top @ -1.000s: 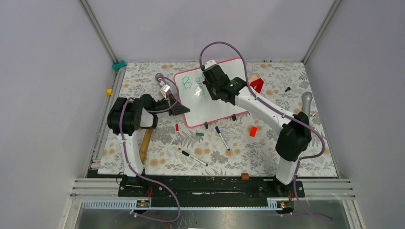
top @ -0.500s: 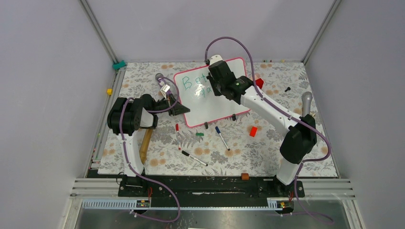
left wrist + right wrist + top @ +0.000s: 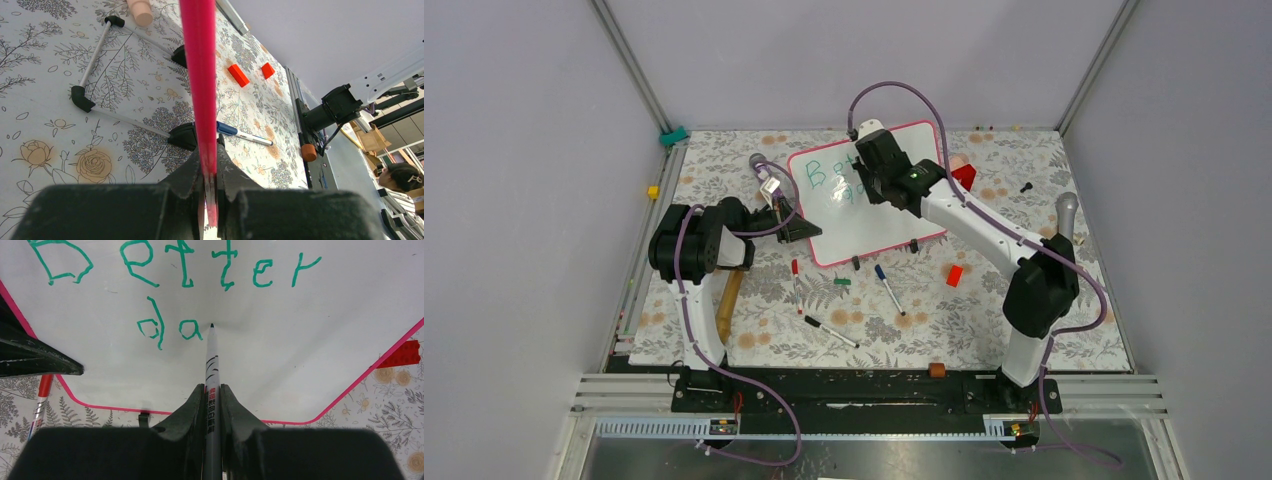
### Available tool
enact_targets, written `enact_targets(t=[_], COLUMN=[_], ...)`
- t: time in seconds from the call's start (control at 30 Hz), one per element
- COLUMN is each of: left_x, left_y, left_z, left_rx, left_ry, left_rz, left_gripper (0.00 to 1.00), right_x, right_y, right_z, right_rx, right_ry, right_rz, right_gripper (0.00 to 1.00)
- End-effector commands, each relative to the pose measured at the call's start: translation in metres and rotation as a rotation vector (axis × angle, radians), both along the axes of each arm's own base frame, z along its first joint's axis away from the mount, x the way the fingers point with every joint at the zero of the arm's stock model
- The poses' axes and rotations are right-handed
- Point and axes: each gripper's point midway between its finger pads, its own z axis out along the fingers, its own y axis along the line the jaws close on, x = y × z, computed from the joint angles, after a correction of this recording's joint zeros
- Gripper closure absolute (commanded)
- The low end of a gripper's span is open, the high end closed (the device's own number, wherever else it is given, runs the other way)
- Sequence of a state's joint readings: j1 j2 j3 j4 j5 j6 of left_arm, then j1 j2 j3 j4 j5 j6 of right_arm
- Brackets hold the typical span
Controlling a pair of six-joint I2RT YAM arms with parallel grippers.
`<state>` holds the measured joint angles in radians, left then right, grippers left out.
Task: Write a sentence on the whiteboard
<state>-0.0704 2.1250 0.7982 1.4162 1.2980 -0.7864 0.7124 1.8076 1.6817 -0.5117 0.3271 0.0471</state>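
Observation:
The whiteboard (image 3: 879, 215) with its pink-red frame lies at the back middle of the table; its white face fills the right wrist view (image 3: 310, 335). Green writing on it reads "Better" (image 3: 185, 267) with "da" (image 3: 167, 330) below. My right gripper (image 3: 212, 395) is shut on a white marker (image 3: 211, 370); its tip sits on or just above the board, right of the "a". My left gripper (image 3: 210, 165) is shut on the board's pink edge (image 3: 199, 75) at its left side (image 3: 796, 225).
On the floral mat (image 3: 754, 330) in front of the board lie a red-capped marker (image 3: 797, 283), a blue-capped marker (image 3: 888, 288), a black marker (image 3: 830, 331) and a green cap (image 3: 841, 282). Red blocks (image 3: 953, 275) and a red piece (image 3: 962, 177) lie to the right.
My right gripper moved right along the board and then slightly back left with the marker. The left arm has not moved.

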Motion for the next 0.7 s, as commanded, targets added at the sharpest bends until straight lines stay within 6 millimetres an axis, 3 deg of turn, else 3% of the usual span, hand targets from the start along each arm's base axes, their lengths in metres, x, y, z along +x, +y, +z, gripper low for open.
enact_targets(t=[0.0, 0.67], left_x=[-0.026, -0.026], left_y=[-0.006, -0.006], left_z=[-0.011, -0.011], left_rx=[0.023, 0.022], left_ry=[-0.100, -0.099], left_rz=[-0.152, -0.152], left_gripper=[1.00, 1.00], right_x=[0.008, 0.012], right_y=[0.007, -0.001], right_z=[0.015, 0.000], right_rx=[0.034, -0.026], right_ry=[-0.028, -0.013], right_rz=[0.005, -0.036], right_gripper=[1.00, 1.00])
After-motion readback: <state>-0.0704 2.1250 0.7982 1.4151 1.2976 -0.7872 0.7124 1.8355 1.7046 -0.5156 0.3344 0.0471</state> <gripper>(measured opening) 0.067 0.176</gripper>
